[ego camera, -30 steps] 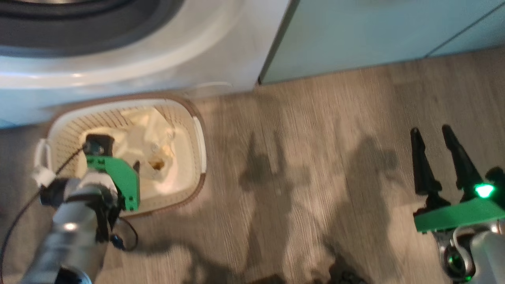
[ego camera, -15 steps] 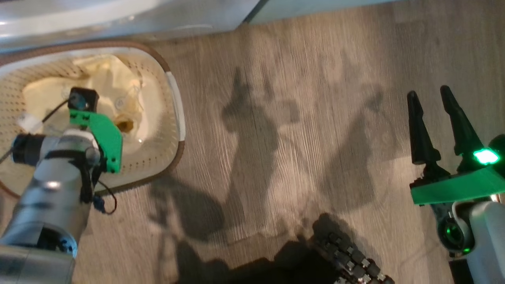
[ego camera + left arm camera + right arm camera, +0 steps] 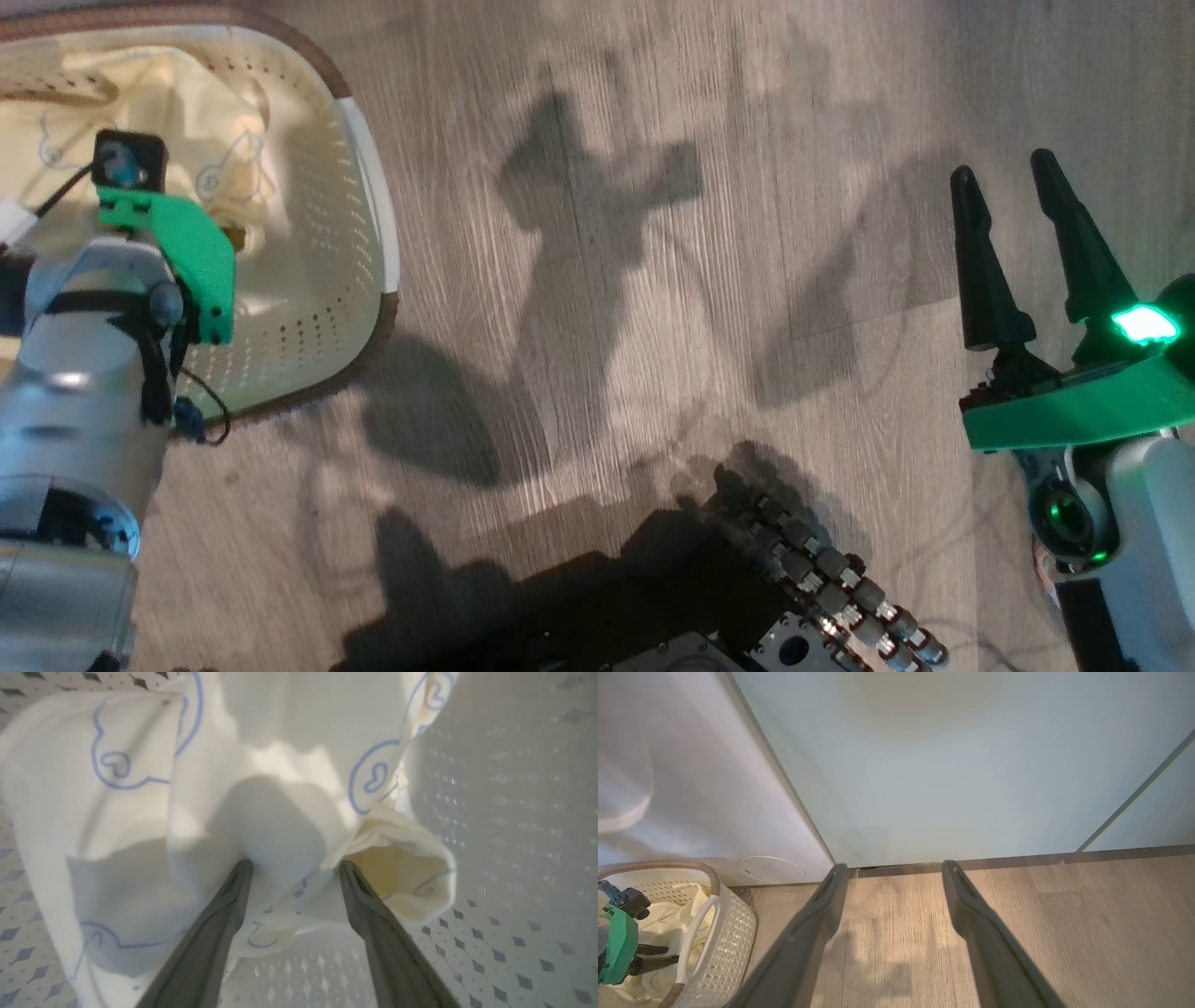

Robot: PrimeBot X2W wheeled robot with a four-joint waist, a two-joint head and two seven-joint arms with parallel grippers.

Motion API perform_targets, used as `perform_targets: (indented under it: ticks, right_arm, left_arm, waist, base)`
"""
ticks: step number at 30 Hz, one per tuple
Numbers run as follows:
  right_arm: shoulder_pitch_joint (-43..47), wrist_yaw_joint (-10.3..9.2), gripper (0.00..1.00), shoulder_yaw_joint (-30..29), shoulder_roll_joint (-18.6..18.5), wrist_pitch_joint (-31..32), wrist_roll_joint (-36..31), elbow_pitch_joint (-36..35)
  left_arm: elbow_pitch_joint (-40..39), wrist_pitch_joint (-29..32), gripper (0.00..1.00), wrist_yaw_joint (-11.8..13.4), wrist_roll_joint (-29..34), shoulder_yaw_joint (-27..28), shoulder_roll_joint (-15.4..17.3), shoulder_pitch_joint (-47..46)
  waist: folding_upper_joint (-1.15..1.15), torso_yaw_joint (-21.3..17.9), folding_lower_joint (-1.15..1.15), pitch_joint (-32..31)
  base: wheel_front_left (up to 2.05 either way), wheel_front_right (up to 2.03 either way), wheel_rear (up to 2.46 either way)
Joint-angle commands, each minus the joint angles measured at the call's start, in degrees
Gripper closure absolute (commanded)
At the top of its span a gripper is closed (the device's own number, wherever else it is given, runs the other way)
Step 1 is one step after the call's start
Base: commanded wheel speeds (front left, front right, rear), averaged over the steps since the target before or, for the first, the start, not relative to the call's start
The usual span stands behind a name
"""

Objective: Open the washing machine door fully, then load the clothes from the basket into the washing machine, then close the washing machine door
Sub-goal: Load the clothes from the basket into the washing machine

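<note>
1. The basket [image 3: 372,233] stands on the wood floor [image 3: 653,280] at the robot's left, just in front of the washer [image 3: 682,788].
2. The clothes [image 3: 140,812] lie inside the basket. They are pale cream cloth with thin blue outline drawings, bunched in loose folds. One rolled edge gapes like a cuff beside the finger on the right of the left wrist view.
3. The left gripper [image 3: 294,865] is down inside the basket among the clothes. Its jaws are spread wide and a fold of cloth bulges up between the two fingers. The tips touch the cloth but nothing is pinched.
4. In the head view, the left forearm and its green bracket [image 3: 187,261] cover part of the basket's inside.
5. The right gripper [image 3: 1001,168] hangs over bare floor, well apart from the basket. Its jaws are released and empty, and its fingers point toward the pale green cabinet [image 3: 948,765].
6. The cabinet stands right beside the washer, with a thin dark seam between them. A round cover sits low on the washer's white panel, near the basket's rim.
7. The robot's dark base [image 3: 747,607] shows at the bottom of the head view, and arm shadows fall across the floor.
</note>
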Motion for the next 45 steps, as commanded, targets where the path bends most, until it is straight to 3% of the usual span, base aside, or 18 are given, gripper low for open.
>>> perform_targets:
  ticks: [1,11,12,13,14,15,16,27,45]
  right_arm:
    - [1.2,0.24,0.0,0.2,-1.2,-0.5,0.2,-1.3]
    - [1.3,0.24,0.0,-0.7,-2.5,-0.5,0.0,-2.1]
    - [1.3,0.24,0.0,-0.8,-2.6,-0.5,0.0,-2.2]
    - [1.4,0.24,0.0,-0.9,-2.7,-0.5,-0.1,-2.2]
    - [1.4,0.24,0.0,-0.9,-2.8,-0.5,-0.1,-2.3]
    - [1.3,0.24,0.0,-0.9,-2.9,-0.5,-0.1,-2.3]
    - [1.3,0.24,0.0,-0.9,-2.9,-0.5,-0.1,-2.3]
    - [0.2,0.24,0.0,-0.8,-2.2,-0.5,0.1,-1.6]
    - [4.3,0.24,0.0,-2.1,-3.4,-0.5,-0.7,-0.3]
  left_arm:
    - [-0.5,0.0,0.0,0.6,0.5,0.7,1.9,-0.1]
    - [-0.4,-0.2,0.0,4.1,0.0,0.2,1.4,-2.8]
    - [-0.4,-0.3,0.16,4.3,-0.3,0.3,1.3,-2.9]
    - [-0.4,-0.4,0.48,4.5,-0.4,0.3,1.2,-3.0]
    - [-0.4,-0.6,0.65,4.4,-0.6,0.3,1.1,-3.1]
    - [-0.4,-1.0,0.96,4.4,-0.8,0.3,1.0,-3.2]
    - [-0.3,-1.3,1.0,4.3,-1.0,0.4,0.9,-3.3]
    - [-0.3,-6.8,1.0,2.5,-4.2,1.7,-0.5,-1.7]
    - [-0.3,-17.6,1.0,-2.1,-10.2,4.0,-6.4,7.7]
  waist:
    - [0.0,0.2,-0.01,0.8]
    - [0.0,1.8,-0.01,2.9]
    - [0.0,1.9,-0.01,3.0]
    - [0.0,2.0,-0.01,3.1]
    - [0.0,2.1,-0.01,3.1]
    - [0.0,2.2,-0.01,3.2]
    - [0.0,2.3,-0.01,3.2]
    - [0.0,2.7,-0.01,0.1]
    - [0.0,7.6,-0.01,-18.9]
  base:
    - [0.0,0.0,0.0]
    - [0.0,0.0,0.0]
    - [0.0,0.0,0.0]
    - [0.0,0.0,0.0]
    - [0.0,0.0,0.0]
    - [0.0,0.0,0.0]
    - [0.0,0.0,0.0]
    - [0.0,0.0,0.0]
    - [0.0,0.0,0.0]
